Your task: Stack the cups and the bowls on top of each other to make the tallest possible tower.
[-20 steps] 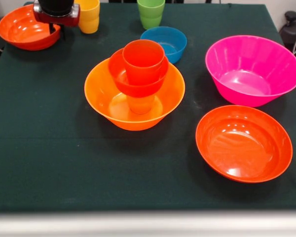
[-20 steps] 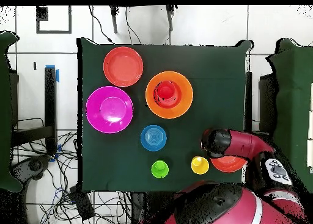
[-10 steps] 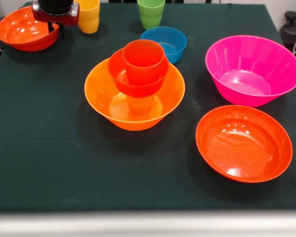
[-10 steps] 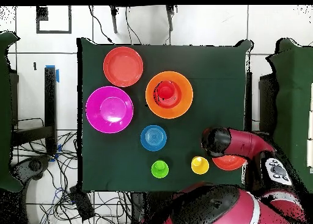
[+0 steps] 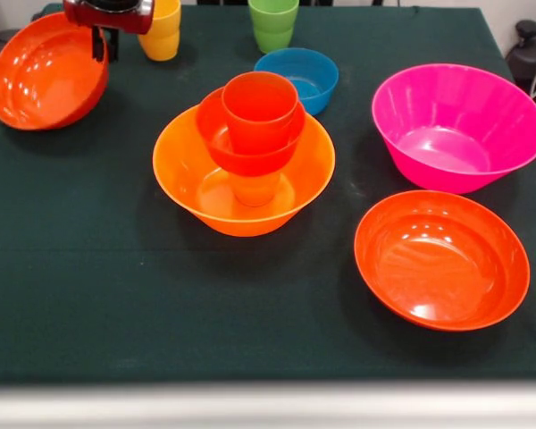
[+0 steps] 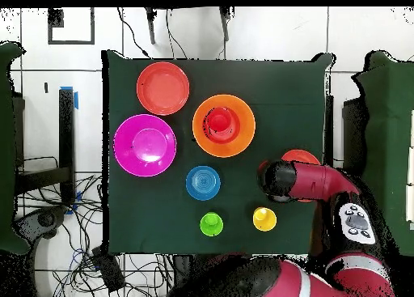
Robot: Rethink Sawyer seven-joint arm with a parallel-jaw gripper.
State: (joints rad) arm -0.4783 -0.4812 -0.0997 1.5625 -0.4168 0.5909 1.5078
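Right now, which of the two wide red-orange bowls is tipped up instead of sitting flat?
The wide red-orange bowl at the end effector, tilted. The other red-orange bowl sits flat beside the magenta bowl.

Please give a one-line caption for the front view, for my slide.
Gripper tilts a red-orange bowl up beside the tower in the orange bowl.
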